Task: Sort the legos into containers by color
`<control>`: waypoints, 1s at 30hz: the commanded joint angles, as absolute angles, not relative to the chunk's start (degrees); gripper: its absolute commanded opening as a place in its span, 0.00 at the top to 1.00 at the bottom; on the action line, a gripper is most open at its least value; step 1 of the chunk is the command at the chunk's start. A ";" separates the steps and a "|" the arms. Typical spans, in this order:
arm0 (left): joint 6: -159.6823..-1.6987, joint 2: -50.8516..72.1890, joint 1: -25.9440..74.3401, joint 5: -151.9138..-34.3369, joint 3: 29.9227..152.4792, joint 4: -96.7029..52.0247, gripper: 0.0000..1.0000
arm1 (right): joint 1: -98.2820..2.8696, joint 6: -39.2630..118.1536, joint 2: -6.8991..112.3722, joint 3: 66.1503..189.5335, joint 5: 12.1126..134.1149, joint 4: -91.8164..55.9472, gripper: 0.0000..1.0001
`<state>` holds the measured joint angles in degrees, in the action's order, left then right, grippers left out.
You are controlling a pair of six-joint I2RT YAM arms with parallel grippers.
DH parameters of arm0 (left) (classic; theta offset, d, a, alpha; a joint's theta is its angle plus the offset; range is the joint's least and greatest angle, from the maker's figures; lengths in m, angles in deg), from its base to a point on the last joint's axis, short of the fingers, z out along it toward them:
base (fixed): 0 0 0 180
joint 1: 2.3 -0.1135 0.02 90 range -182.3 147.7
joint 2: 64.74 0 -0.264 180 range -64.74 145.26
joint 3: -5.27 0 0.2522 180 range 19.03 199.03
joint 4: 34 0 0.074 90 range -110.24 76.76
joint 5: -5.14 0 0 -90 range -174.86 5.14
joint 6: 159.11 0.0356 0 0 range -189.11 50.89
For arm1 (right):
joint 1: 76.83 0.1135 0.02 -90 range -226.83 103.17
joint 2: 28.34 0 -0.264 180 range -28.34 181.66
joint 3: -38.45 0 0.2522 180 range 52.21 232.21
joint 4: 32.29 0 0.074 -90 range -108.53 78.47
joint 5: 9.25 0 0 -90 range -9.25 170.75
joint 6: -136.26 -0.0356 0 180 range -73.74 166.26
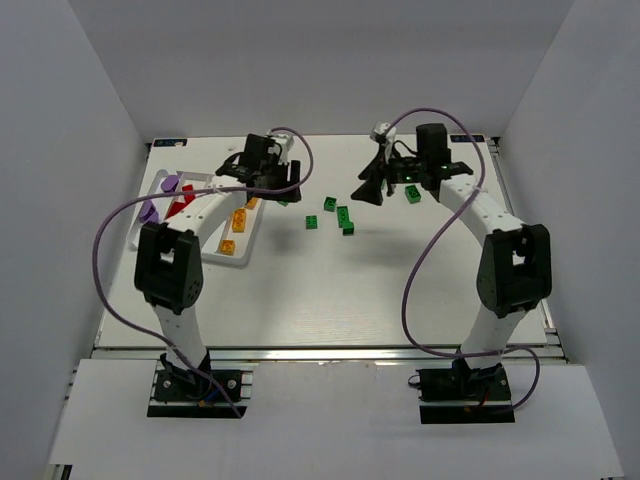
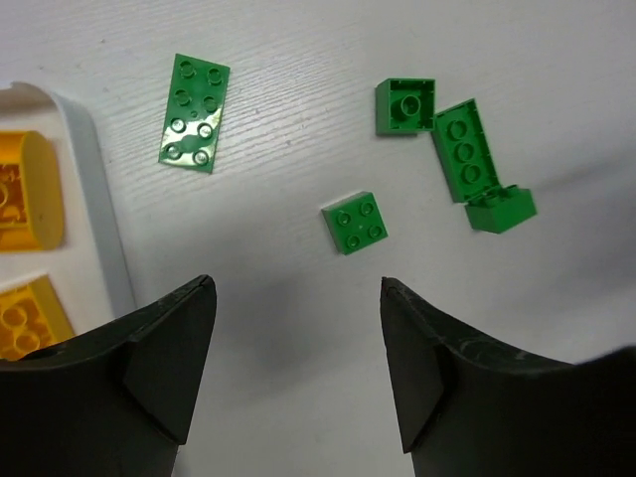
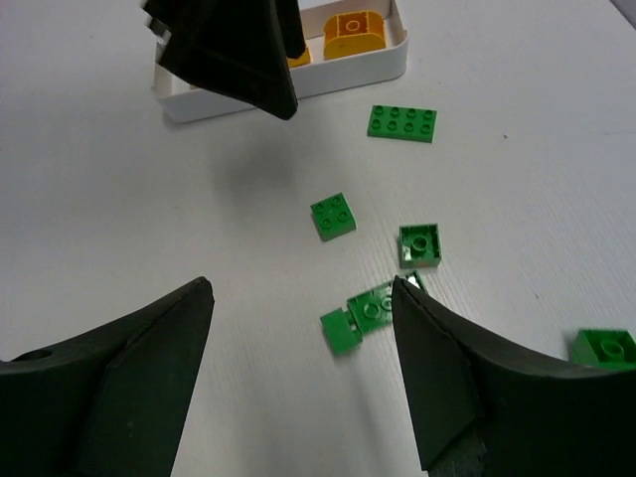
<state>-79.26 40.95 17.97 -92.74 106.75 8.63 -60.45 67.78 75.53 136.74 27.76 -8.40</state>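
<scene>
While left tool (image 2: 296, 290) and right tool (image 3: 300, 288) gape empty | green legos (image 2: 355, 222) loose beside tray rim (image 2: 94, 199), seemingly apart

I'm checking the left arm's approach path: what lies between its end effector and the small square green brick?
Only bare table, seen in the left wrist view; nothing else sits between the left end effector and the small square green brick.

green legos (image 2: 355, 222), orange legos (image 2: 25, 189), white tray (image 2: 99, 199)
</scene>
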 commanded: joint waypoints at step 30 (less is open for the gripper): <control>-59.97 68.59 19.32 -81.53 126.88 0.16 0.29 | -69.27 71.31 69.21 130.34 21.61 -7.72 0.23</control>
